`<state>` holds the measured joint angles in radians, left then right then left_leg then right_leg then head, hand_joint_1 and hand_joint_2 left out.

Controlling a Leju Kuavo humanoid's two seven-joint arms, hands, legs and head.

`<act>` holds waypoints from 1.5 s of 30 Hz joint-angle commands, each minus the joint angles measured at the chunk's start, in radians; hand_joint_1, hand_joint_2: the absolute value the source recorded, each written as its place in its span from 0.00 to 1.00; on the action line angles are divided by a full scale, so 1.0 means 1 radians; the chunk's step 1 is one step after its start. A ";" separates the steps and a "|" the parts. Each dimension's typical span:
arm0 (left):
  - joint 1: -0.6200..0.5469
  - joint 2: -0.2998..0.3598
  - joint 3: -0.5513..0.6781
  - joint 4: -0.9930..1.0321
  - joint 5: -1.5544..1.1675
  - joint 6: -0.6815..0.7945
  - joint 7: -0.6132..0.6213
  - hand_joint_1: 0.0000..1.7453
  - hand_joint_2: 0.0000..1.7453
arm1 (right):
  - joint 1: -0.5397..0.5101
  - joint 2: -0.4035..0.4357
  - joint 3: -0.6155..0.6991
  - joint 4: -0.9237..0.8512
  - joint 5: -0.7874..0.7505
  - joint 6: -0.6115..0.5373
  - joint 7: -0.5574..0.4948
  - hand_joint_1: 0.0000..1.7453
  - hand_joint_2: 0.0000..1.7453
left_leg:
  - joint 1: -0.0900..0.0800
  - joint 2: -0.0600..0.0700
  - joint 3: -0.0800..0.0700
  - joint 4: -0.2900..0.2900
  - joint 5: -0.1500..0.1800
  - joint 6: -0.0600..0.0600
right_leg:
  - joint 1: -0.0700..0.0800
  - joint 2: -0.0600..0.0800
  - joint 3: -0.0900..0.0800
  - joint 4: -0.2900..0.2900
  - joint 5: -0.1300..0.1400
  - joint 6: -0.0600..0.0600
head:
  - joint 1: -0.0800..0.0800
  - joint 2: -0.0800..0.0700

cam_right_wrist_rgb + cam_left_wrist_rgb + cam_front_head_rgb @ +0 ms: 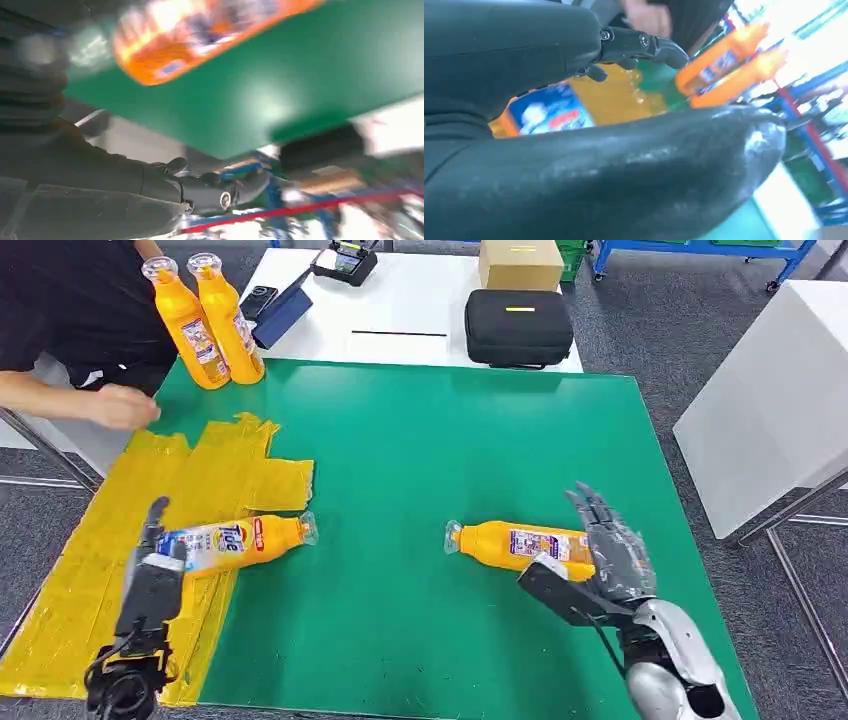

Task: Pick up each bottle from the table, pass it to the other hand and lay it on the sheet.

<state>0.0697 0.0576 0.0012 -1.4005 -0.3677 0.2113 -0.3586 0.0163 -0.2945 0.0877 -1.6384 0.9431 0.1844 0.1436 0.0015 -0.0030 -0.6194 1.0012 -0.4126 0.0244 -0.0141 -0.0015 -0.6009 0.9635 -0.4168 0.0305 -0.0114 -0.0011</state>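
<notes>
A yellow Tide bottle (pixel 238 541) lies on its side at the right edge of the yellow sheet (pixel 100 550), cap pointing right. My left hand (pixel 150 575) sits at its base with fingers (pixel 639 44) stretched straight over the bottle (pixel 574 107), not curled on it. A second bottle (pixel 520 543) lies on the green mat (pixel 420 440), cap to the left. My right hand (pixel 605 555) is at its base, fingers spread and apart from the blurred bottle (pixel 200 35). Two more bottles (pixel 185 325) (pixel 228 320) stand upright at the mat's far left corner.
A person in black sits at the far left with a hand (pixel 120 406) by the sheet's top edge. Behind the mat a white table (pixel 400 300) carries a black case (pixel 518 328), a cardboard box (pixel 520 262) and small devices. A white block (pixel 770 400) stands right.
</notes>
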 commanded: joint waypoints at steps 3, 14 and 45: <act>-0.005 -0.035 0.018 -0.043 0.013 -0.002 -0.013 0.00 0.00 | -0.107 -0.001 -0.009 0.288 0.033 0.010 0.032 0.00 1.00 | 0.001 0.001 0.004 -0.001 0.001 0.000 | 0.001 0.000 0.005 -0.001 0.000 -0.001 | 0.000 0.000; -0.017 -0.047 0.004 -0.052 0.012 0.003 -0.010 0.00 0.00 | -0.112 0.054 -0.017 0.274 0.069 0.022 0.077 0.00 1.00 | 0.001 0.001 0.004 -0.001 0.001 0.000 | 0.001 0.001 0.005 -0.001 0.000 -0.001 | 0.000 0.000; -0.171 0.008 -0.111 0.097 0.136 -0.012 -0.032 0.00 0.00 | -0.428 0.080 0.301 1.082 0.101 0.044 -0.059 0.00 1.00 | 0.002 0.002 0.007 -0.002 0.001 0.000 | 0.002 0.001 0.008 -0.002 0.001 -0.002 | 0.000 0.000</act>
<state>-0.0191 0.0355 -0.0462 -1.4134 -0.2689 0.1999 -0.3841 -0.2754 -0.2655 0.2139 -0.9718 1.0486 0.1884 0.0995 0.0020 -0.0015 -0.6167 1.0012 -0.4105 0.0255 -0.0137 -0.0009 -0.5982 0.9638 -0.4160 0.0303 -0.0111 -0.0011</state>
